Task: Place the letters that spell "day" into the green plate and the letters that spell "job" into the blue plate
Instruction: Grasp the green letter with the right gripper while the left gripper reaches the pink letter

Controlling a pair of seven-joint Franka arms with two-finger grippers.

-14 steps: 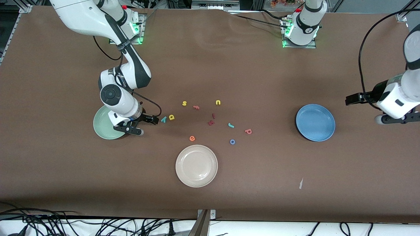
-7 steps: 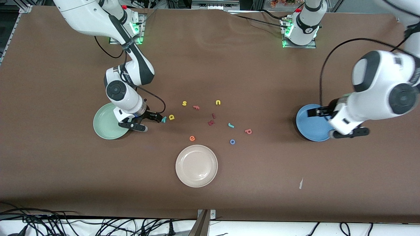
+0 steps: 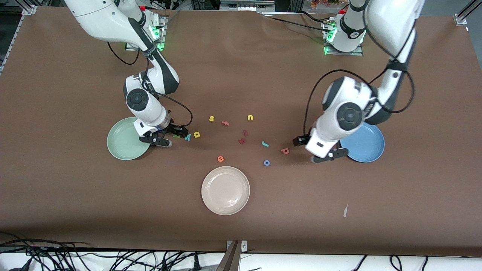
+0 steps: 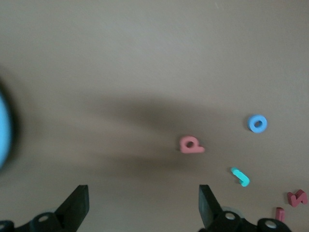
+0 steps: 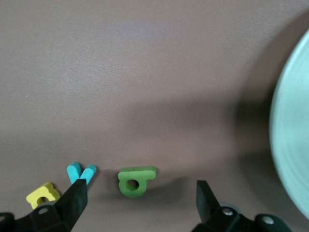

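Observation:
The green "d" (image 5: pixel 135 181) lies just off the green plate (image 3: pixel 122 145), with the teal "y" (image 3: pixel 188 137) and yellow "a" (image 3: pixel 196 134) beside it. My right gripper (image 5: pixel 140 198) hangs open over the "d", and one fingertip (image 5: pixel 77 193) covers the foot of the "y" (image 5: pixel 81 172). The salmon "b" (image 3: pixel 285 151), teal "j" (image 3: pixel 265 143) and blue "o" (image 3: pixel 266 162) lie mid-table. My left gripper (image 3: pixel 327 155) stands open and empty between the "b" (image 4: pixel 191 144) and the blue plate (image 3: pixel 367 146).
A cream plate (image 3: pixel 225 190) sits nearer the front camera than the letters. A yellow "s" (image 3: pixel 211 119) and "u" (image 3: pixel 250 117), a salmon letter (image 3: pixel 225 123), an orange "e" (image 3: pixel 220 159) and two dark red letters (image 3: pixel 242 141) are scattered among them.
The left arm has swung in from its end of the table, across the blue plate, to the spot beside the "b". The right gripper has shifted off the green plate toward the "d".

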